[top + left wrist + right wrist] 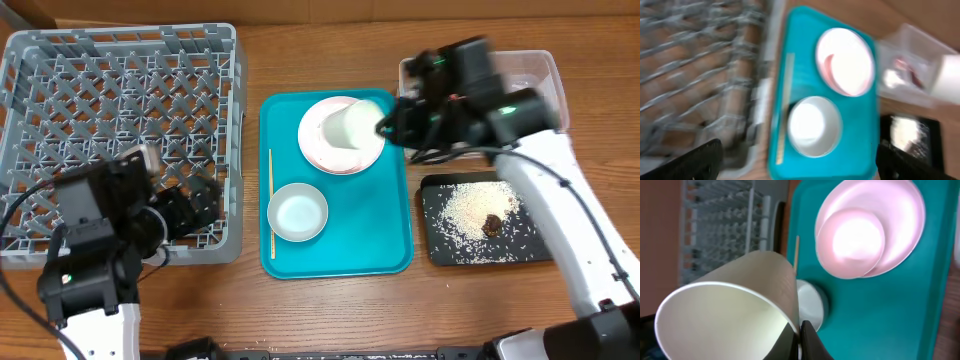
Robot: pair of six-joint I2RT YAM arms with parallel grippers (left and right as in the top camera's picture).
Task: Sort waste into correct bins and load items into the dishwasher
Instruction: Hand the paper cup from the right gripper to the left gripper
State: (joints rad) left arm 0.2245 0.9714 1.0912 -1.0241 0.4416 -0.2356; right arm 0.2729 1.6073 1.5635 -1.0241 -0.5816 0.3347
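**White cup pinched at its rim, held sideways above the tray**

Closest to the right wrist camera, a white cup [725, 310] fills the foreground. It is tipped on its side in the air, with its open mouth towards the lens. The likeliest failure is a slip: the hold looks thin, so a quick swing or a twist of the wrist could lever the cup loose.

The right gripper [382, 122] is clenched on the cup's wall at the rim. One dark finger [809, 340] presses the outside, and its partner is inside the cup. The cup's body juts out past the fingertips, unsupported.

Directly beneath sits a pinkish bowl [855, 237], so a dropped cup would strike it. Beyond that, a second white bowl [297, 212] and a thin wooden stick [271, 200] rest on a teal tray [390, 245].

Farther left stands the grey dish rack [120, 110]. The left gripper [195, 208] hovers over the rack's near right corner, fingers spread wide and holding nothing. If the cup is carried that way, the two arms could collide there.
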